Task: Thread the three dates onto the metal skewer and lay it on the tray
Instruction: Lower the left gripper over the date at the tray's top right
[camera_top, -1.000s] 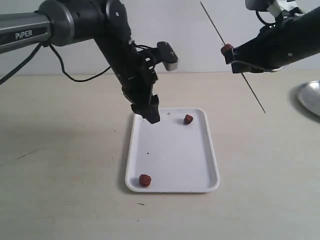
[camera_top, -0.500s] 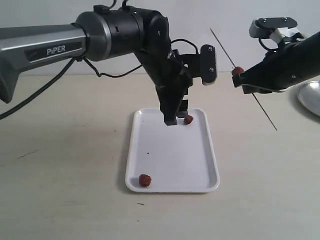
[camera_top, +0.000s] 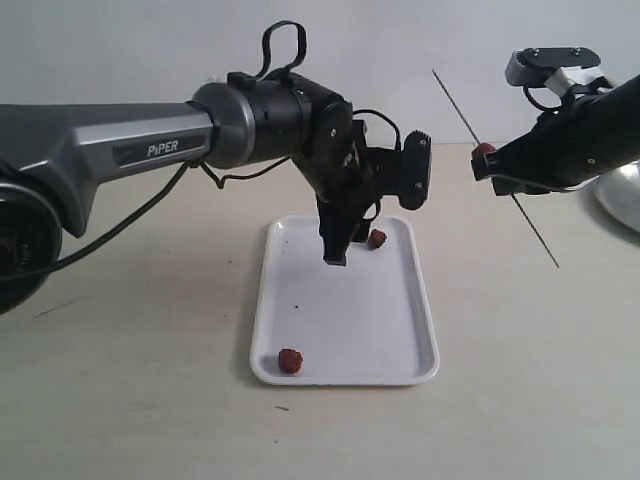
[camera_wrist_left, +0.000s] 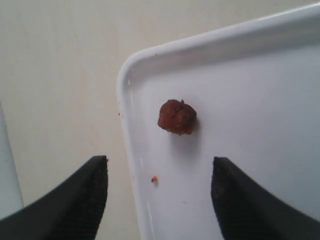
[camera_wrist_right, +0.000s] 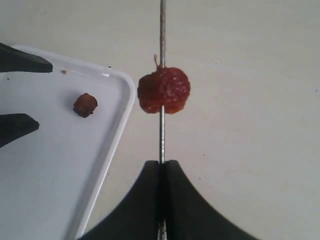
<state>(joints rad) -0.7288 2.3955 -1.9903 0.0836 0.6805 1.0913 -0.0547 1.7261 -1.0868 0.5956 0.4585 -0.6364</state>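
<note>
The white tray (camera_top: 345, 320) lies mid-table. One date (camera_top: 377, 239) (camera_wrist_left: 177, 117) (camera_wrist_right: 85, 105) rests near its far right corner, another date (camera_top: 290, 361) at its near left corner. My left gripper (camera_top: 337, 252) (camera_wrist_left: 159, 190) hangs open just above the tray, close beside the far date, nothing between its fingers. My right gripper (camera_top: 497, 172) (camera_wrist_right: 161, 165) is shut on the metal skewer (camera_top: 530, 223) (camera_wrist_right: 162, 30), held slanted above the table right of the tray. The third date (camera_top: 484, 152) (camera_wrist_right: 164, 90) is threaded on the skewer, right by the fingertips.
A silvery round dish (camera_top: 622, 195) sits at the right edge of the table. The left arm's dark body and cables (camera_top: 290, 110) reach over the tray's far end. Beige tabletop (camera_top: 130, 330) surrounds the tray.
The left gripper swung right across the tray's far end, from the far left corner to beside the far date. The right gripper with the skewer shifted slightly right and lower.
</note>
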